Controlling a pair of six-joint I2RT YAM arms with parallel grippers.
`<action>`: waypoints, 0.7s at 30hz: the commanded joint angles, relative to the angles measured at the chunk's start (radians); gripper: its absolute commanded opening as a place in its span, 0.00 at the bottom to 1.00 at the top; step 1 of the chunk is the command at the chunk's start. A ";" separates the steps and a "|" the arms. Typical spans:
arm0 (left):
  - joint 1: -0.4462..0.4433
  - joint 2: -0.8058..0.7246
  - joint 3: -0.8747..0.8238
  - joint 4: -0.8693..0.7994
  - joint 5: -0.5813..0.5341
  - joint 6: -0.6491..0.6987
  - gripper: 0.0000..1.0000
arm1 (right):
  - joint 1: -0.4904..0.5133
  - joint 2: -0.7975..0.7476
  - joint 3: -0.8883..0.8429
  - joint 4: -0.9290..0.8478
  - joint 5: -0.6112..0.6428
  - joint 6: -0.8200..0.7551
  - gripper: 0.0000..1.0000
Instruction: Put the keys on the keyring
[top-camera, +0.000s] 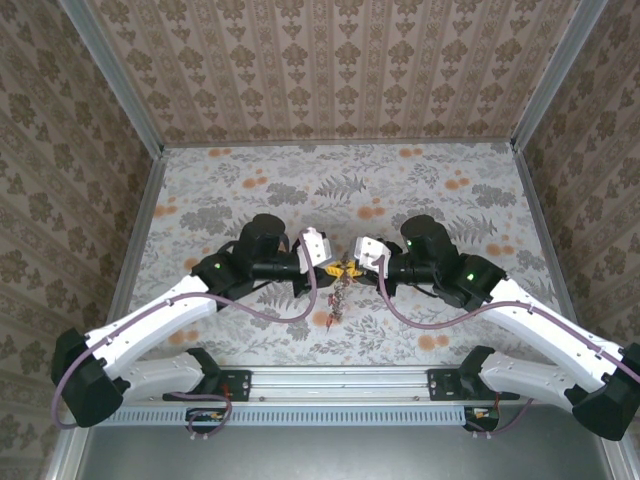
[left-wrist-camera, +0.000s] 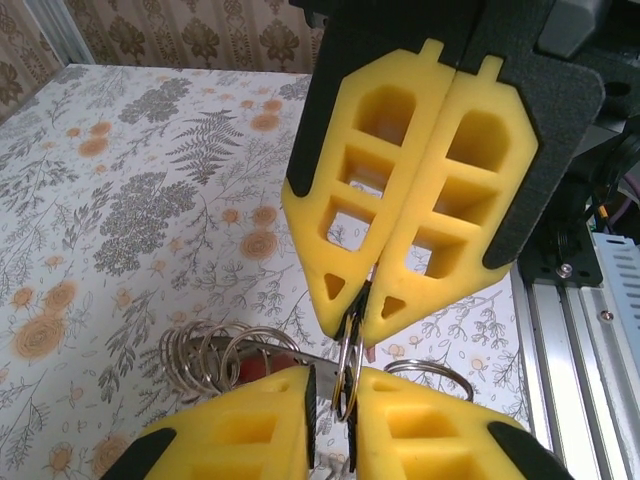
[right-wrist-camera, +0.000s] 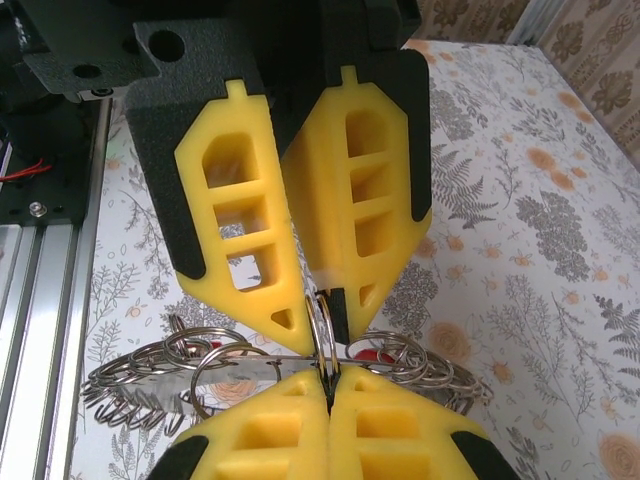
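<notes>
Left gripper (left-wrist-camera: 333, 388) and right gripper (right-wrist-camera: 328, 385) meet tip to tip at the middle of the table (top-camera: 450, 190), the left at 9 o'clock and the right at 3. Only the right is closed on 1 thin, upright keyring (right-wrist-camera: 322, 325), the left slightly open around it. Keys (top-camera: 340, 298), some red-headed, and a bunch of spare rings (right-wrist-camera: 130, 385) trail toward 6 o'clock from the tips.
</notes>
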 joint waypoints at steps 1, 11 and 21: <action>-0.011 0.022 0.064 0.036 0.016 -0.013 0.17 | 0.008 0.004 0.014 0.026 0.014 -0.015 0.00; -0.011 -0.015 0.024 0.058 0.029 -0.011 0.15 | 0.008 -0.018 -0.008 0.053 0.027 -0.005 0.00; -0.011 0.030 0.082 -0.035 0.025 0.003 0.14 | 0.008 -0.031 -0.010 0.063 0.027 0.002 0.00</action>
